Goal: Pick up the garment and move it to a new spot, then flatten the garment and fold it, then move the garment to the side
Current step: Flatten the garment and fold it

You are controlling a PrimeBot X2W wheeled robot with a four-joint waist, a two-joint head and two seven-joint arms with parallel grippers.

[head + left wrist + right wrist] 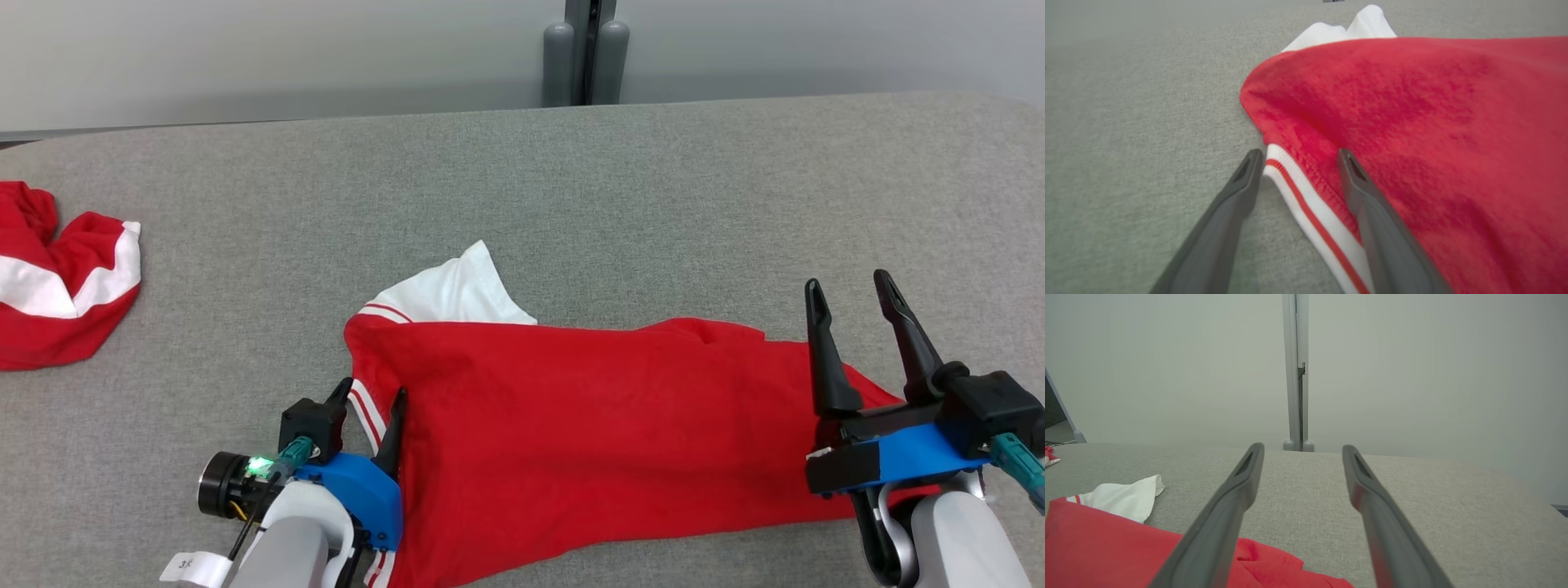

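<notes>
A red garment (588, 433) with white striped trim and a white sleeve (457, 294) lies spread across the grey table, near its front edge. My left gripper (371, 396) is open at the garment's left edge; its fingers straddle the white striped hem (1298, 192) low over the cloth. My right gripper (849, 290) is open and raised above the garment's right end, fingers pointing up and away with nothing between them. In the right wrist view the red cloth (1106, 547) and the white sleeve (1122, 496) lie below and left of the fingers (1241, 486).
A second red and white garment (57, 286) lies crumpled at the table's far left. The grey table (653, 188) runs back to a pale wall with a grey post (586, 53) behind its middle.
</notes>
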